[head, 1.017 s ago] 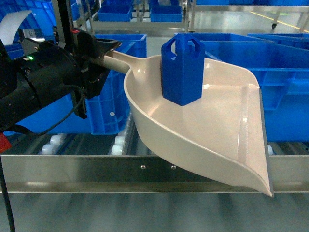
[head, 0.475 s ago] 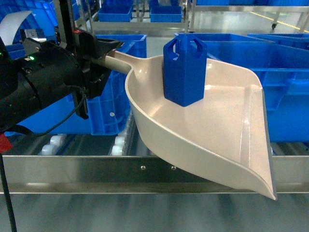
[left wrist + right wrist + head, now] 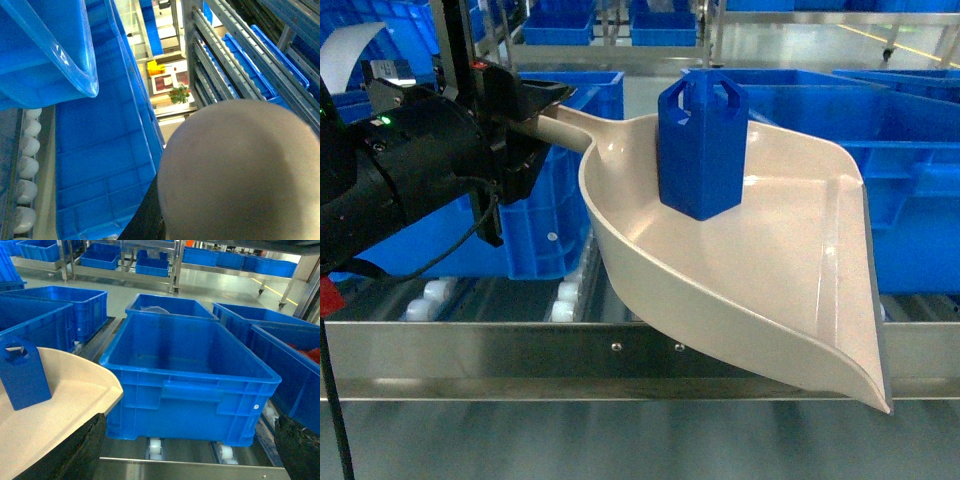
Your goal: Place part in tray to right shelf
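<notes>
On my head camera, my left gripper (image 3: 525,125) has its fingers clenched around the long handle of the tray (image 3: 770,290), holding it in the air over the flat metal front rail (image 3: 470,355) of the right shelf (image 3: 620,360). The tray is tilted, its flat front lip lower and pointing toward the right of the view, reaching down past the rail.

The part (image 3: 702,145) stands upright inside the tray, near the handle end, with its faceted top and arched openings uppermost. My right wrist camera shows the same part (image 3: 22,372) resting on the tray's (image 3: 75,390) beige floor, just beside a large blue crate (image 3: 187,380) that sits on the white rollers (image 3: 155,447).

My left wrist camera is filled at the lower right by the blurred, rounded beige underside of the tray (image 3: 240,175), with a blue crate (image 3: 100,150) and rollers (image 3: 25,175) beyond it.

My right gripper's fingers are open.
</notes>
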Tool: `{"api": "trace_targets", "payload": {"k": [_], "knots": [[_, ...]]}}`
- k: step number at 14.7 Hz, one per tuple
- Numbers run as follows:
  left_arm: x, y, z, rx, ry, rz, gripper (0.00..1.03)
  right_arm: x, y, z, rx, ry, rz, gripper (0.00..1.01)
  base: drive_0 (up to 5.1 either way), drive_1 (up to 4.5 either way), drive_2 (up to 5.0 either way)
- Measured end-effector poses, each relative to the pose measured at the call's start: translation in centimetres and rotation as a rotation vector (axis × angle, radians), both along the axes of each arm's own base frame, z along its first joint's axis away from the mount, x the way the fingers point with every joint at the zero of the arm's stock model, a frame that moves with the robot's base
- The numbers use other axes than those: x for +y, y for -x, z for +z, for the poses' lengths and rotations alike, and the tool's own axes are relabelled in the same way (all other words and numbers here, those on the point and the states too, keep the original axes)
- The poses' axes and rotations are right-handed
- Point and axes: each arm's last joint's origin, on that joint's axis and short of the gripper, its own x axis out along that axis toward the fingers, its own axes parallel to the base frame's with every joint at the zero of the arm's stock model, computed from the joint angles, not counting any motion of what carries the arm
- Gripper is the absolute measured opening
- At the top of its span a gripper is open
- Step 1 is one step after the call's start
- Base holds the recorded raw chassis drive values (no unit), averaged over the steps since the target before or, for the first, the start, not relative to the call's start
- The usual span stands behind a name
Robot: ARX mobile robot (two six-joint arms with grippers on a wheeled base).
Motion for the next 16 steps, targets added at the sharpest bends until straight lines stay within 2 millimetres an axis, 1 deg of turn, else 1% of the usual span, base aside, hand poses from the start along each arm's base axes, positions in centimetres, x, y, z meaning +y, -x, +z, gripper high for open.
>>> {"api": "trace_targets", "payload": {"k": [16], "knots": [[0.0, 0.0, 0.0, 0.0, 0.0, 0.0, 0.14, 0.0, 0.0, 0.0, 0.0, 0.0, 0.0, 0.98, 0.0, 0.0, 0.0]]}}
